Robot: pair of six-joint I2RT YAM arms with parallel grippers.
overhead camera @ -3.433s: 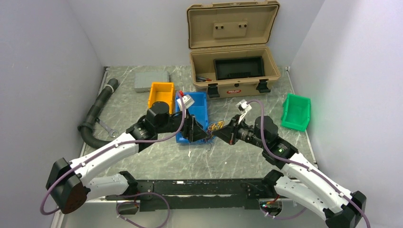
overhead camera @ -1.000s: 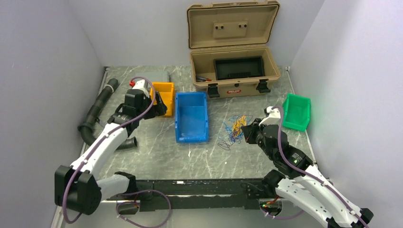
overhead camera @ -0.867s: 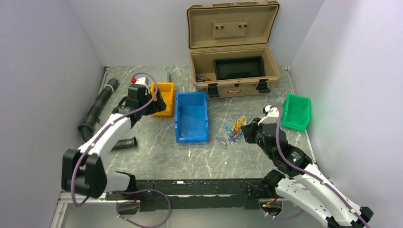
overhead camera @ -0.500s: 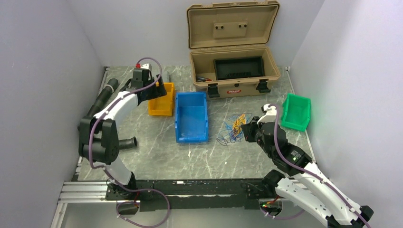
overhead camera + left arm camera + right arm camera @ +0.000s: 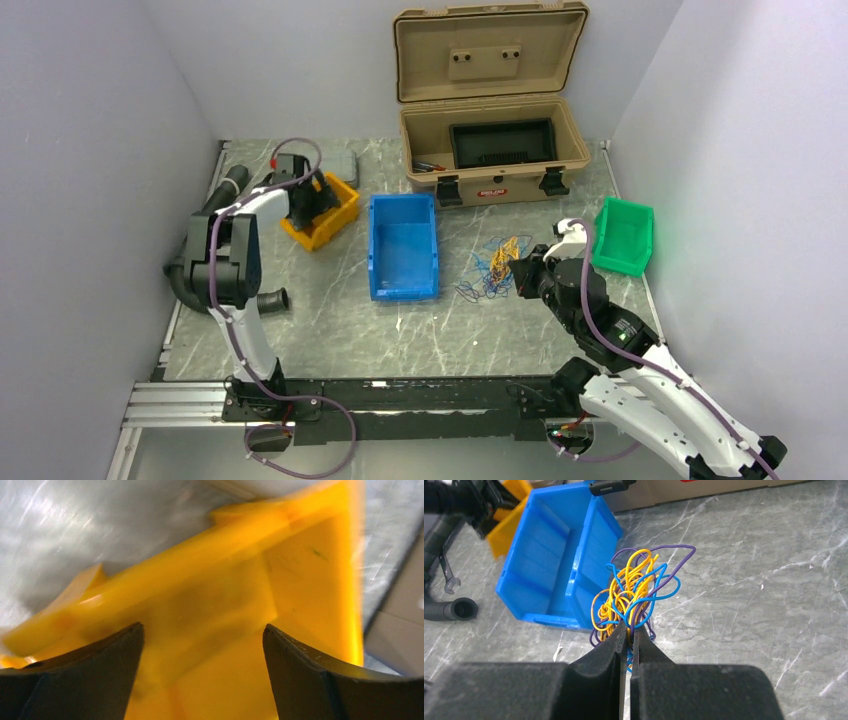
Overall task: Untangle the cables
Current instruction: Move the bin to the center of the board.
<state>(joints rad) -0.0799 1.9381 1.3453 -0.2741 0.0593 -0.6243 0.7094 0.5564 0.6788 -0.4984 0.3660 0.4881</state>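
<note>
the cables (image 5: 636, 587) are pinched in the closed right claw (image 5: 628, 630), centre-right of the overhead view; the left claw (image 5: 201, 630), spread wide, is at the yellow bin (image 5: 342, 207), well apart at upper left.

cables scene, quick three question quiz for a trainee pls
1. True or false: the right gripper is shut on the cables.
2. In the top view, relative to the blue bin, the cables are: A inside it; B to its right; C to its left.
3. What colour is the bin at the open left gripper?

Key: 1 true. 2 B. 3 orange: it is the orange bin.
</note>
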